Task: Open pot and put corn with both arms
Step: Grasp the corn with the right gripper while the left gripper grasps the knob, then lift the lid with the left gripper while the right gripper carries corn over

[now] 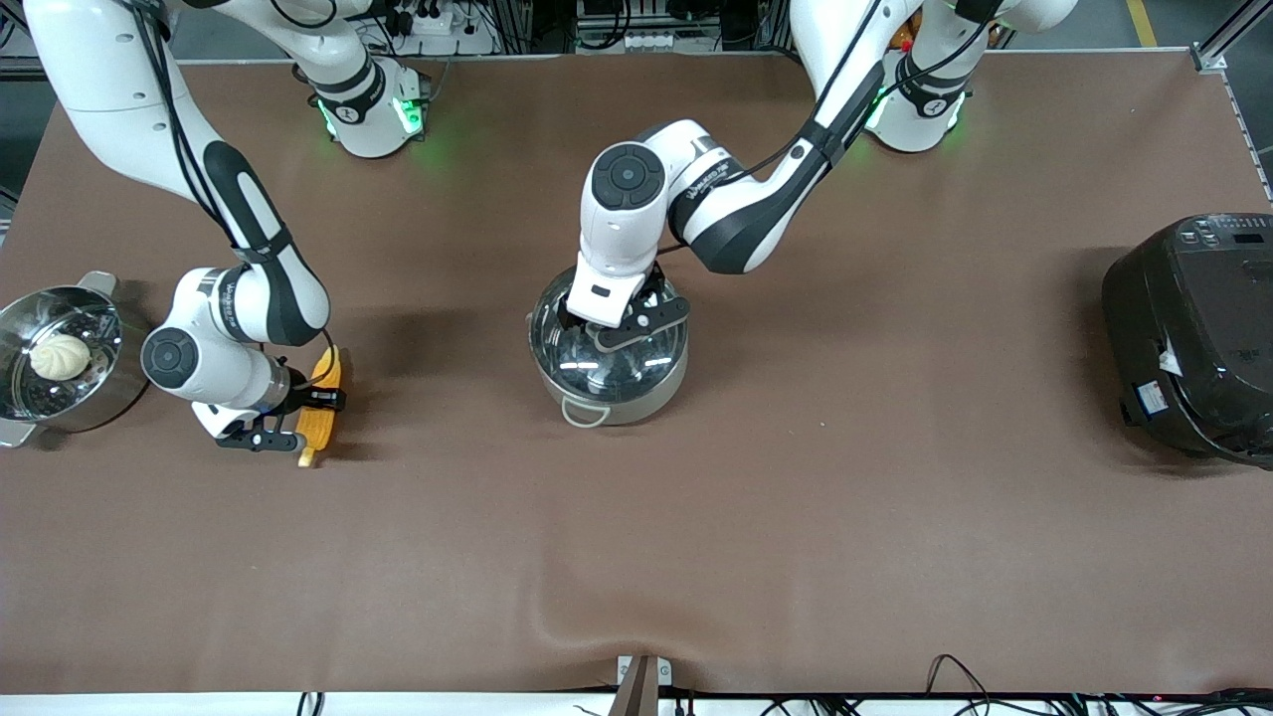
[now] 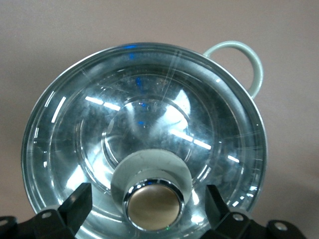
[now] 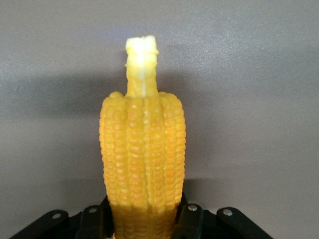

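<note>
The steel pot [image 1: 641, 398] stands mid-table with its glass lid [image 1: 572, 363] on. My left gripper [image 1: 619, 320] is over the lid, open. In the left wrist view its fingers [image 2: 75, 204] stand wide on either side of the tan knob [image 2: 152, 204] without touching it, the left gripper [image 2: 149, 211] centred on the knob. My right gripper [image 1: 303, 418] is shut on the yellow corn [image 1: 326, 383] at table level toward the right arm's end. In the right wrist view the corn [image 3: 144, 149] sits between the right gripper's [image 3: 142, 221] fingers, pale stub pointing away.
A steel pot with a perforated tray and a white bun [image 1: 60, 356] stands next to the right gripper, at the right arm's end. A large black electric cooker [image 1: 1193, 338] stands at the left arm's end. The pot's loop handle [image 1: 585, 413] faces the front camera.
</note>
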Motion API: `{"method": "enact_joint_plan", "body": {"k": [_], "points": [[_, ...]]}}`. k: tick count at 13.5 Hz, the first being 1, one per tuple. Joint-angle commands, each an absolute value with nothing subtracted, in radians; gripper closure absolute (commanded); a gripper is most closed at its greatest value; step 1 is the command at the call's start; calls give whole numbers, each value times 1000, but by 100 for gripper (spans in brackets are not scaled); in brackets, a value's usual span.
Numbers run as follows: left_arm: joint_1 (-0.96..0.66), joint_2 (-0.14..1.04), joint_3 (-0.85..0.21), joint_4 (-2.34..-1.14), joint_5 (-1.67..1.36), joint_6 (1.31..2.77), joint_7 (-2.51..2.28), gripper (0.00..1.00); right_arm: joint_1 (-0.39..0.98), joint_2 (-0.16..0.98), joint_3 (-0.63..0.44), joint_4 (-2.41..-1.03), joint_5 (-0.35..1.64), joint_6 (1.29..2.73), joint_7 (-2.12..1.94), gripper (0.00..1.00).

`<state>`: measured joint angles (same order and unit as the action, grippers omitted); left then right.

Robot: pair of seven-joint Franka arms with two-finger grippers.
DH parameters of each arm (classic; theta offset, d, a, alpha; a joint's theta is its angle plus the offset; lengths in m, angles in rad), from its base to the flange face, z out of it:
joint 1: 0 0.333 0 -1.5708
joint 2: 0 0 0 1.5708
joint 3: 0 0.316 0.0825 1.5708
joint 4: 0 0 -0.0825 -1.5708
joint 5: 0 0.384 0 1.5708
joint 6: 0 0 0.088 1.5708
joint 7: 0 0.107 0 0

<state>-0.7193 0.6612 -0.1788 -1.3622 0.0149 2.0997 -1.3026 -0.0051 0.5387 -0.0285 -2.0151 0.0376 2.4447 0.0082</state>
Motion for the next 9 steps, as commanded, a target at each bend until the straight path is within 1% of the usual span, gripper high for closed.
{"method": "enact_joint_plan", "body": {"k": [1,4,5,7,8,9], "points": [[-736,680,-169,-1338,37,2105,-1333,5,-9,532,-23,-2026,49,2456,12,100],[-746,678,-169,-1338,35,2105,-1335,14,-6,511,-23,-2026,49,2445,12,100],[-746,678,-170,-1338,35,2105,-1335,19,-6,494,-23,-2026,49,2439,11,100],[-747,683,-169,-1338,35,2105,-1333,37,-5,459,-21,-2025,49,2416,11,100],[-749,684,-169,-1338,35,2105,-1333,48,-3,443,-21,-2022,49,2395,11,100],[-750,684,-169,-1338,35,2105,-1333,61,-3,427,-21,-2020,49,2376,11,100]]}}
